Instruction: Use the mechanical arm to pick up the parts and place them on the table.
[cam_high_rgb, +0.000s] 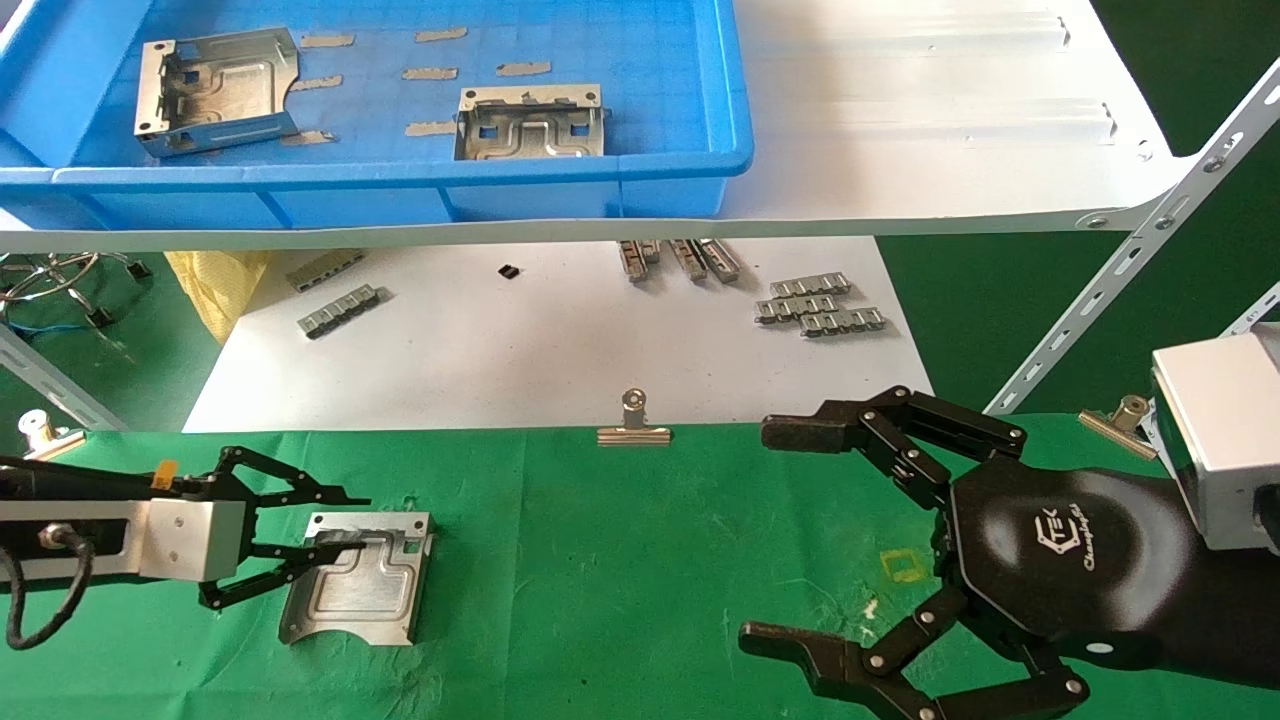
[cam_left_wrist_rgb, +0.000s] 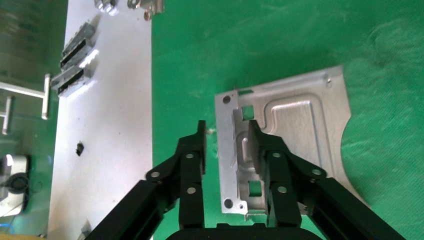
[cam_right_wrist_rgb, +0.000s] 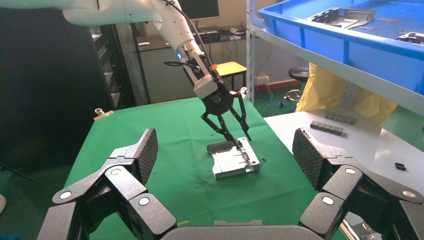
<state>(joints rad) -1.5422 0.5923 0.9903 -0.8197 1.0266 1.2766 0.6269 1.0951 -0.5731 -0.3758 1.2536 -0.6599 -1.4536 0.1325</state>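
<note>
A: Left gripper (cam_high_rgb: 345, 522) low over the green table (cam_high_rgb: 640, 560), jaws part-open astride one side wall of a part (cam_high_rgb: 362, 580); pads not visibly pinching. The part lies flat on the cloth.

B: Handling?

A: Thin stamped steel: stiff, light, likely slick, edges sharp. The upright wall is the best purchase.

B: Looks?

A: Shiny, squarish, winding embossed channel, square cutouts, one curved notch. Two more sit in the blue bin (cam_high_rgb: 690, 180). Right gripper (cam_high_rgb: 790, 540) wide open, empty, idle.
</note>
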